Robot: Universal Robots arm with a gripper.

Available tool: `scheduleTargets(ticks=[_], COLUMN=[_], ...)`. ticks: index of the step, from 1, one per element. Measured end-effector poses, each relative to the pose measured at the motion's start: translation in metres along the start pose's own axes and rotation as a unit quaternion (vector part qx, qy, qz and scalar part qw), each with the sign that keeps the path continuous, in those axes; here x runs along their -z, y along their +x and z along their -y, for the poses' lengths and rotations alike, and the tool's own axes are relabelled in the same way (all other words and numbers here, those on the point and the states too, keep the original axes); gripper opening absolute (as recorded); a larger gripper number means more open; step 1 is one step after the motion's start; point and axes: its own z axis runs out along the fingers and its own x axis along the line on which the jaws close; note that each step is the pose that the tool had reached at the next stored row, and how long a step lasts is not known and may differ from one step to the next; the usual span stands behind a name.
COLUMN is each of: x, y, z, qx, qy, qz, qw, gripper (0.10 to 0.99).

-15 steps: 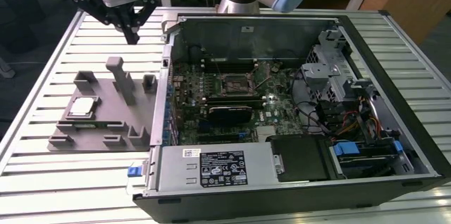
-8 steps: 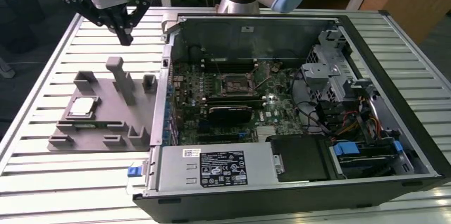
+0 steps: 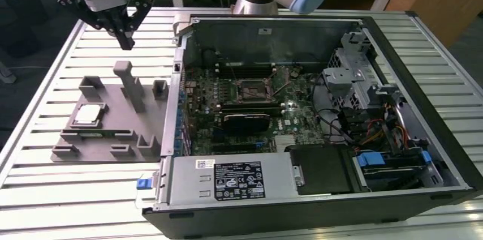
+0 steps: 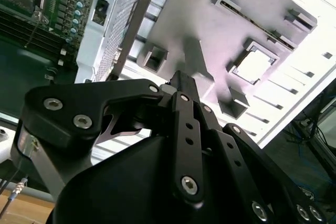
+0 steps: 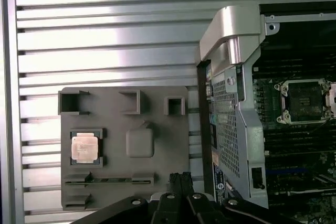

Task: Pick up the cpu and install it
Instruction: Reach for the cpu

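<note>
1. Claw [image 3: 125, 41] hovers high over the slatted worktop [image 3: 76, 195], fingertips pinched together with nothing in them, up above the far end of the grey tray [image 3: 113, 132].
2. cpu [image 3: 87, 114] sits in its pocket on that tray, well apart from the claw.
3. Socket [image 3: 251, 88] inside the open PC case [image 3: 302, 217] looks bare to me, so neither pickup nor install is done yet.

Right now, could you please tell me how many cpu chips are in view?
1. The cpu sits in a pocket of the grey fixture beside the open computer case; the motherboard socket looks empty. More could be hidden inside the case.
</note>
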Motion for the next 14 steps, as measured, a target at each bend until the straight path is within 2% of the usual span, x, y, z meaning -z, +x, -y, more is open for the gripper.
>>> scheduleTargets(ticks=[14], x=[-0.0068], y=[0.0237], z=[0.0020], qx=[0.000], qy=[0.0000], qz=[0.0000], qw=[1.0000], gripper=[0.106])
